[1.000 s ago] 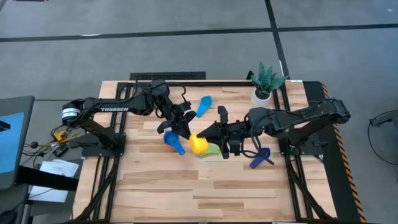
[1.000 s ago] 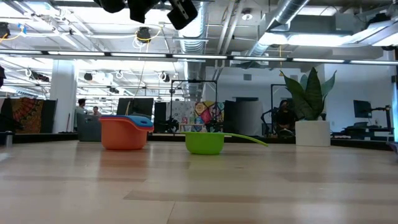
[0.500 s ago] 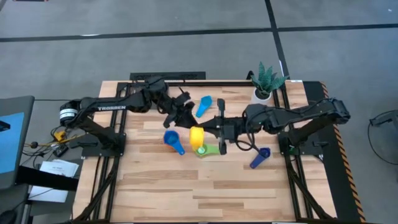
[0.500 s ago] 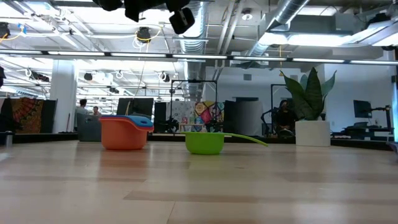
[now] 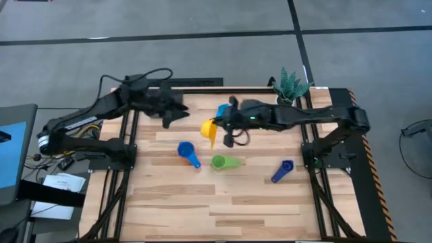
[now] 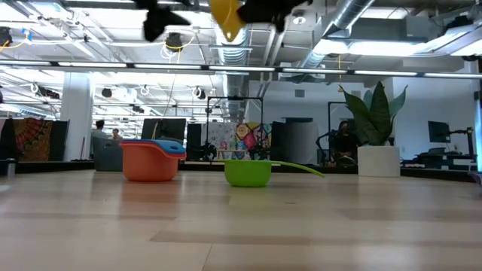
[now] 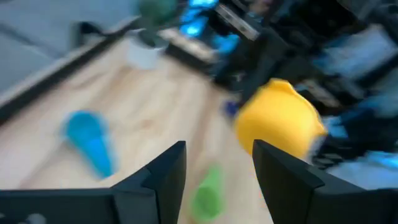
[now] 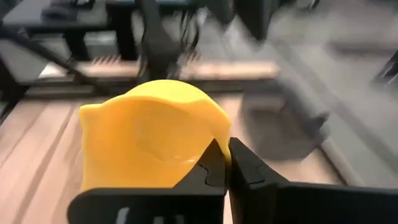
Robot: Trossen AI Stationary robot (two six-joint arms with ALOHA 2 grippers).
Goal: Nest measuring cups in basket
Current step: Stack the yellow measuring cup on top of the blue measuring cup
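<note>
My right gripper point(image 5: 225, 125) is shut on a yellow measuring cup point(image 5: 208, 128) high above the middle of the table, at the top of the low view point(image 6: 227, 16). My left gripper point(image 5: 174, 116) stands open and holds nothing, left of the cup point(image 7: 217, 177). A light blue cup point(image 5: 222, 110) lies on the table behind the yellow one. A blue cup point(image 5: 187, 152) sits nested in an orange cup point(image 6: 149, 162). A green cup point(image 5: 223, 162) and a dark blue cup point(image 5: 282, 170) rest on their bottoms on the table. The basket is out of view. My right gripper pinches the yellow cup's rim point(image 8: 216, 138) between its two fingers, which come level from the table's right side. The cup is lifted clear of the table and hangs in front of the fingers, tilted.
A white plant pot point(image 5: 286, 101) stands at the far right corner. The table's near half is bare wood point(image 5: 223, 209). Both arms reach over the far half.
My left gripper has let go of the yellow cup, opened, and drawn back toward the table's far left. My right gripper has carried the yellow cup down and toward the far edge, keeping it well clear of the green cup.
</note>
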